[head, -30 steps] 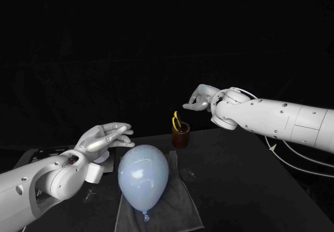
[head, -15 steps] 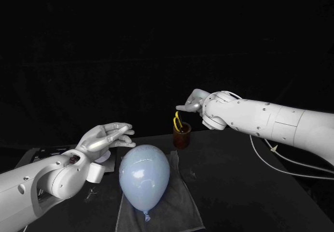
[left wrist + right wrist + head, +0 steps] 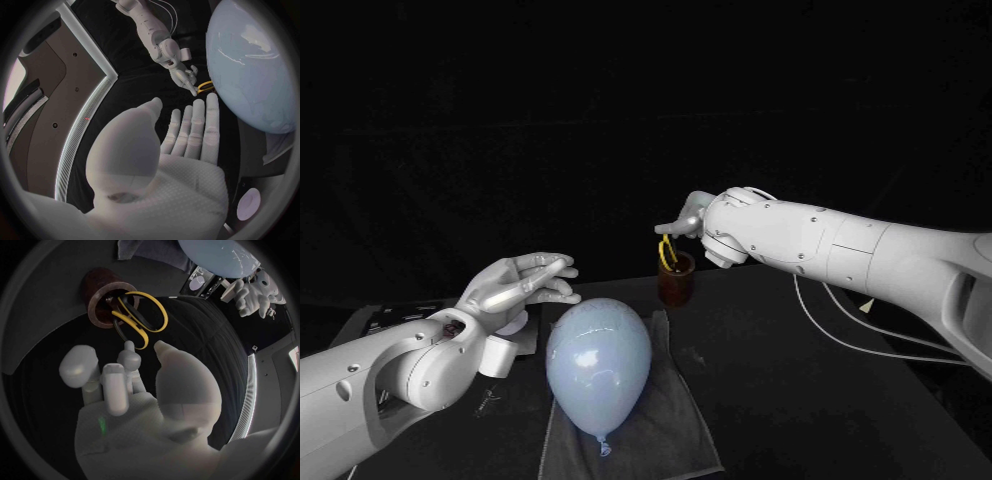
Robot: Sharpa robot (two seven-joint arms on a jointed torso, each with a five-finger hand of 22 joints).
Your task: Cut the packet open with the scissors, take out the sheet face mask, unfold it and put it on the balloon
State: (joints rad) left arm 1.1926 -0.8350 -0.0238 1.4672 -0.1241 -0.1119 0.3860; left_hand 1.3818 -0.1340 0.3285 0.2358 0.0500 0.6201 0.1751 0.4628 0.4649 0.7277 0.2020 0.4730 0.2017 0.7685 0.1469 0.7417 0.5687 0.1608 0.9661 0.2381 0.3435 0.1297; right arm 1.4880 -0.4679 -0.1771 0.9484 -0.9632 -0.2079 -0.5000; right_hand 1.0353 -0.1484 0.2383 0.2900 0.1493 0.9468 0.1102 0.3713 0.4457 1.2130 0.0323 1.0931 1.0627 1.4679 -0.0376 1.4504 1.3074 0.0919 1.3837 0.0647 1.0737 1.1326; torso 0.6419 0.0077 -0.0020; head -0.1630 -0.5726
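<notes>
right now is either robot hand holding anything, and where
Nothing held: right robot hand hovers at the handles of the scissors, left robot hand empty.

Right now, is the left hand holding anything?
No: the left hand shows a bare palm with its fingers stretched out and nothing between them.

Left arm (image 3: 387,375) and right arm (image 3: 862,250) gleam white, dotted with dark screws; left hand (image 3: 516,285) and right hand (image 3: 687,215) silver; white cables (image 3: 877,335) trail the right.

We find the balloon (image 3: 597,362) lying on a cloth (image 3: 678,420); behind it, to the right, the scissors (image 3: 666,248) stand in a cup (image 3: 675,285), our right hand (image 3: 687,218) just above them, our left hand (image 3: 519,283) left of the balloon.
</notes>
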